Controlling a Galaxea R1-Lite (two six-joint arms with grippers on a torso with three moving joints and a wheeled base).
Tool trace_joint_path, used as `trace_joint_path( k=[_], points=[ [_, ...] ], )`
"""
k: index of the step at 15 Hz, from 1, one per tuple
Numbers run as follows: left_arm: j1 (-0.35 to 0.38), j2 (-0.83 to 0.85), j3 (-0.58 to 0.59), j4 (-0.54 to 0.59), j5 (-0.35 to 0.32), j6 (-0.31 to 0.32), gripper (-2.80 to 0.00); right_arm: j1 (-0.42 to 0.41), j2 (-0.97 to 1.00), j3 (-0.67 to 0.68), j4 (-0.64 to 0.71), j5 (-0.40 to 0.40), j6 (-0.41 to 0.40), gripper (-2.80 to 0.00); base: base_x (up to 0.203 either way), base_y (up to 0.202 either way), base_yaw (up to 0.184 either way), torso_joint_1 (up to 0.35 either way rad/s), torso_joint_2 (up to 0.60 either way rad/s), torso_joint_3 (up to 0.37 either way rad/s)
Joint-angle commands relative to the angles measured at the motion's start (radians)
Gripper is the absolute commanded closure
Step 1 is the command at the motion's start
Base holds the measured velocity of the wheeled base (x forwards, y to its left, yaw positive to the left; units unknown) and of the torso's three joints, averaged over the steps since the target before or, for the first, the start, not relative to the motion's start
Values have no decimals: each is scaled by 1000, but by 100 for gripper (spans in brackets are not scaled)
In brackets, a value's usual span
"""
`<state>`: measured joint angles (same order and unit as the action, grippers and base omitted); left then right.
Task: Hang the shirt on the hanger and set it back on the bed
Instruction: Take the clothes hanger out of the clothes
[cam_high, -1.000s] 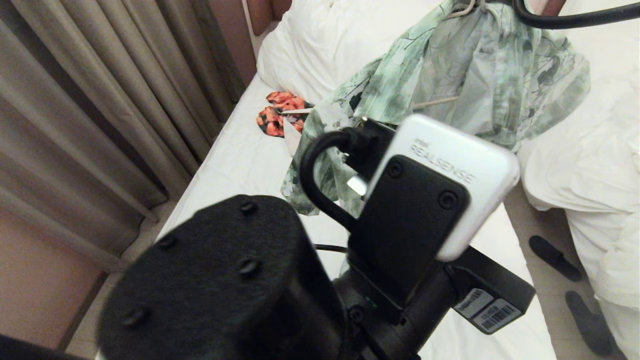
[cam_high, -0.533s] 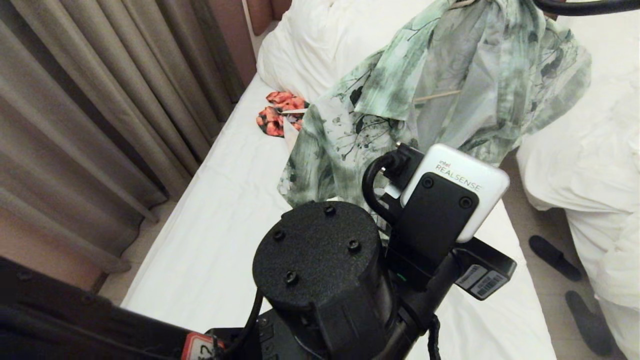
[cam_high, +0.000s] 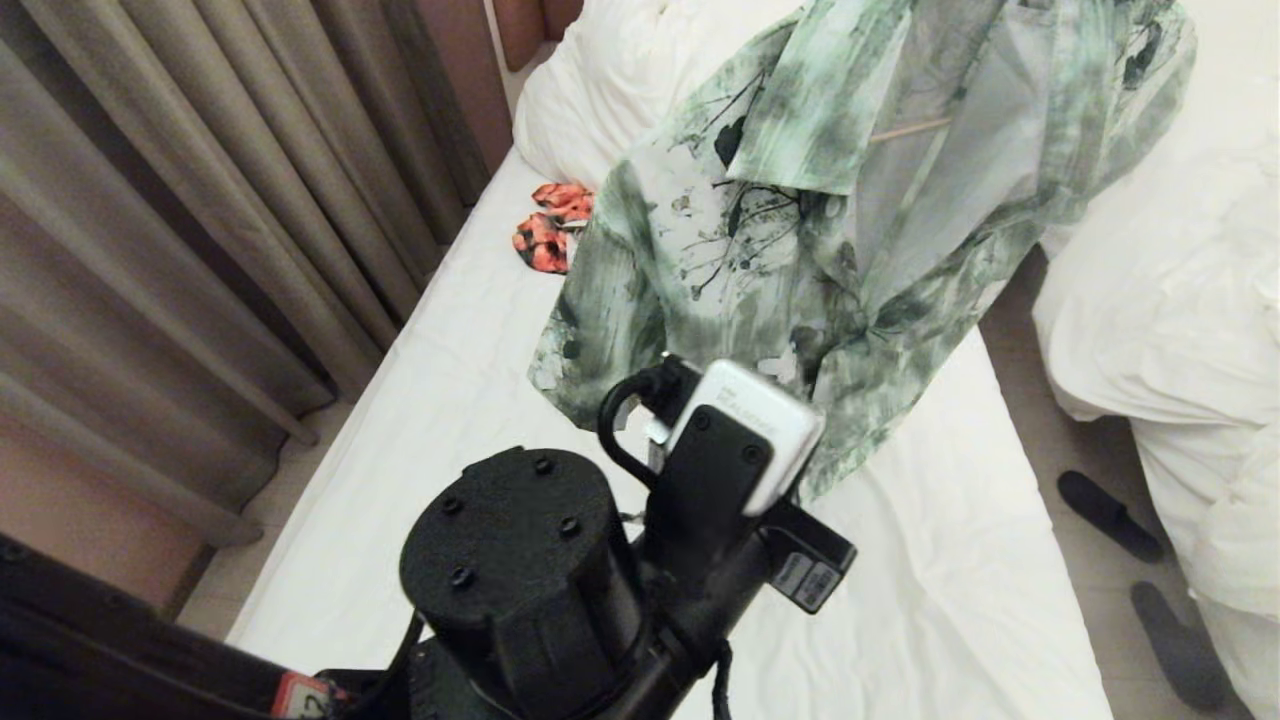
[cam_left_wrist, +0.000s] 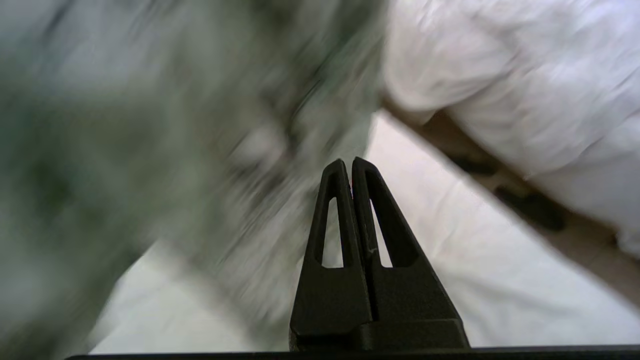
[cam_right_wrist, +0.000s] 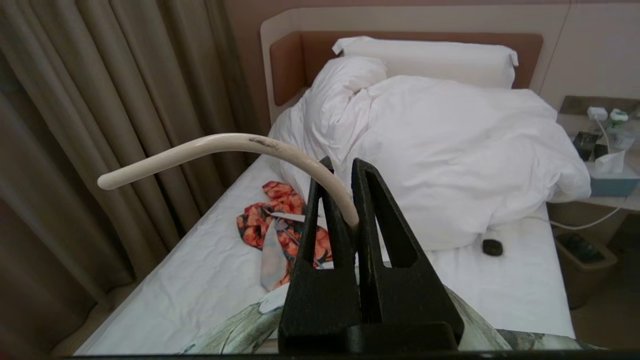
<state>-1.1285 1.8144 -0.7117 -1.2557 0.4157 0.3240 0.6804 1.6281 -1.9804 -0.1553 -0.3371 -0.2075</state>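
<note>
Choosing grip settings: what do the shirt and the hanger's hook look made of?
The shirt looks like thin, soft woven fabric, matte; it drapes in loose folds. The hanger hook, clamped in the right gripper, seems a smooth cream-coated rod, with a scuffed dark mark; its core cannot be told.

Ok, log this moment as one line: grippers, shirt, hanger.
right gripper: shut on hanger hook | shirt: on hanger, lifted, hem trailing on bed | left gripper: shut, empty, beside shirt

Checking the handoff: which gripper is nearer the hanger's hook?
Right. The right gripper is shut on the hanger at its hook. The left gripper is shut and empty, low over the bed beside the shirt.
</note>
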Motion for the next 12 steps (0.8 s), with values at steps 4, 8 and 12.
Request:
trace_joint_path(
  k=[4,8,12],
  points=[
    [235,-186,223,-18,24,-30,0,-4,-25,0,1,4,-6,0,0,0,0,0,0,0],
    [344,-321,290,58,24,-53,0,9,-59,0,36,9,-3,0,0,0,0,0,0,0],
    [369,-373,294,88,28,-62,0,19,-102,3,152,7,0,0,0,0,0,0,0,0]
  ],
)
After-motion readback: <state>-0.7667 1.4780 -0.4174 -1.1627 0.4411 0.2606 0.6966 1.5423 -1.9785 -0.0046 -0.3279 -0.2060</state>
